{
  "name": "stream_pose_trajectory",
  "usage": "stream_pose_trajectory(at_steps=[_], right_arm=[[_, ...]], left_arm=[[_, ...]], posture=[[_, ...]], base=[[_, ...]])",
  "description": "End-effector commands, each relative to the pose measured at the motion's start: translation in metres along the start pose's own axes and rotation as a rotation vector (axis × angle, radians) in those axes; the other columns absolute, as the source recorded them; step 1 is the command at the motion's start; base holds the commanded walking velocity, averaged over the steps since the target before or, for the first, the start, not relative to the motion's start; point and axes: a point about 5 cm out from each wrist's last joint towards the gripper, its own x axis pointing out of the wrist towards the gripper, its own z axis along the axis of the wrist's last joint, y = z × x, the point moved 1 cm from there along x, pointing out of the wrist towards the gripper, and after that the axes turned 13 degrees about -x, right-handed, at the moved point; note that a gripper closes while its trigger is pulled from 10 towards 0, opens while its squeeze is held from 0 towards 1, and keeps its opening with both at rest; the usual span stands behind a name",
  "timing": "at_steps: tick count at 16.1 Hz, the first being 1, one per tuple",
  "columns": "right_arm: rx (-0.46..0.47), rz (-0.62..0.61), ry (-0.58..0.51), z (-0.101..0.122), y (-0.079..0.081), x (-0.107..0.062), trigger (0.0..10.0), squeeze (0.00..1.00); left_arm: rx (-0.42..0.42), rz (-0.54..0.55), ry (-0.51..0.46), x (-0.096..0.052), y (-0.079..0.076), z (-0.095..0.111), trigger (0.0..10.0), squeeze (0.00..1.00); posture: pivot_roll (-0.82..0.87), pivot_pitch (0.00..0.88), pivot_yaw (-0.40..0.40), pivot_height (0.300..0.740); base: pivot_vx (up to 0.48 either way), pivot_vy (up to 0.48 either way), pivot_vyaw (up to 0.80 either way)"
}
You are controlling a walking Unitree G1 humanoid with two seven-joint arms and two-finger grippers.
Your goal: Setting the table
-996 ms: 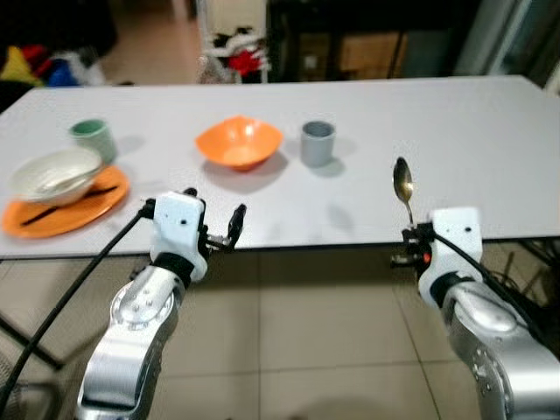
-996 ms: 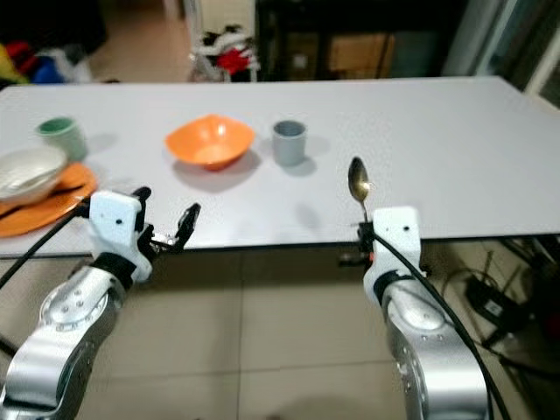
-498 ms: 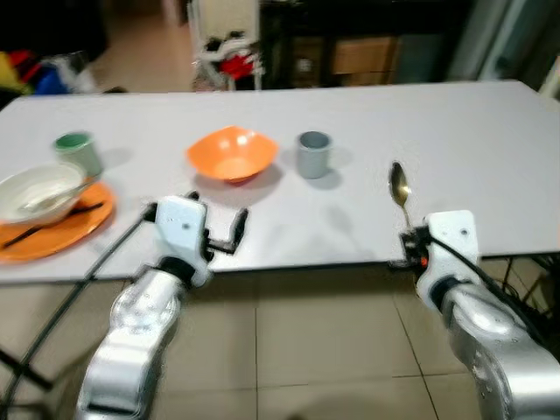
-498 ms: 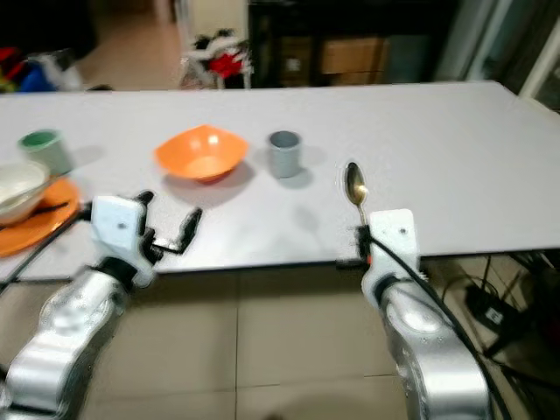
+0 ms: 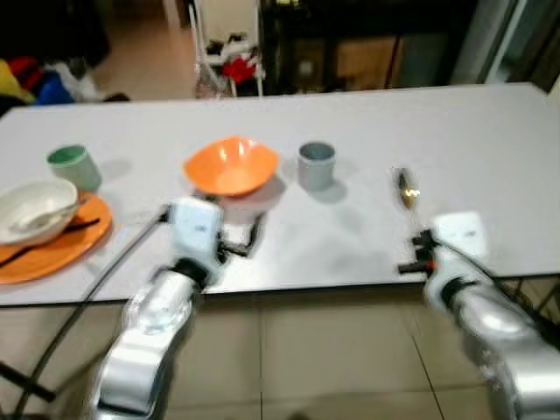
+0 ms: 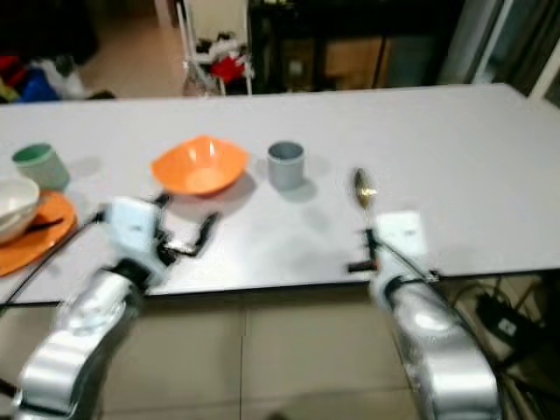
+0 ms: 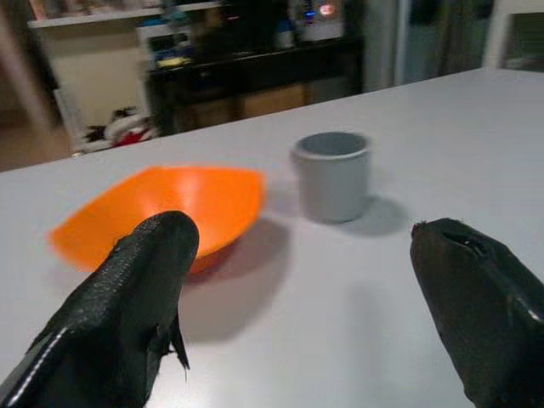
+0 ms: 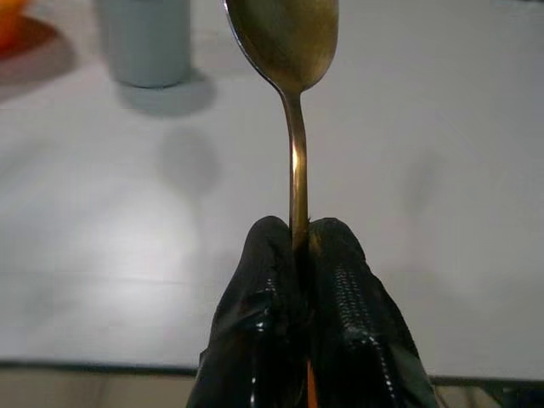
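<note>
My right gripper is shut on the handle of a golden spoon, which stands bowl-up over the table's front edge. To its left on the white table stand a grey cup and an orange bowl. My left gripper is open and empty just above the near edge, in front of the orange bowl, with the grey cup beyond its fingers.
At the table's left end an orange plate carries a white bowl and dark chopsticks, with a green cup behind it. Tiled floor lies below the near edge. Dark shelving and clutter stand beyond the far edge.
The view has shifted as I come closer to the table. Both grippers have moved forward over its near edge. The spoon stays gripped.
</note>
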Motion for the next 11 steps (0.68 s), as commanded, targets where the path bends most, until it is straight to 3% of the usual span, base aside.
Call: stream_pose_trajectory(at_steps=[1,3,6,8,11], right_arm=[[-0.005,0.031,-0.025,0.007,0.007,0.002,10.0,0.0],[-0.017,0.033,-0.009,0.005,0.005,0.004,10.0,0.0],[-0.035,0.036,0.028,0.0,0.004,0.01,10.0,0.0],[0.021,0.042,0.046,-0.001,0.004,0.017,10.0,0.0],[-0.054,0.094,0.062,-0.001,0.005,0.037,10.0,0.0]], left_arm=[[0.022,0.035,-0.009,-0.002,0.01,0.004,10.0,0.0],[0.012,0.037,0.008,-0.002,0.01,0.002,10.0,0.0],[0.049,-0.08,0.064,-0.004,0.001,-0.004,10.0,0.0],[0.062,-0.172,0.1,-0.007,-0.005,-0.007,10.0,0.0],[0.063,-0.282,0.158,-0.009,-0.011,-0.009,10.0,0.0]], posture=[[0.06,0.0,0.038,0.74],[0.07,0.0,0.036,0.74],[0.07,0.0,0.037,0.74],[0.07,0.0,0.042,0.74],[0.07,0.0,0.049,0.74]], base=[[0.285,0.0,0.0],[0.135,0.0,0.0],[0.0,0.0,0.0],[0.0,0.0,0.0],[0.0,0.0,0.0]])
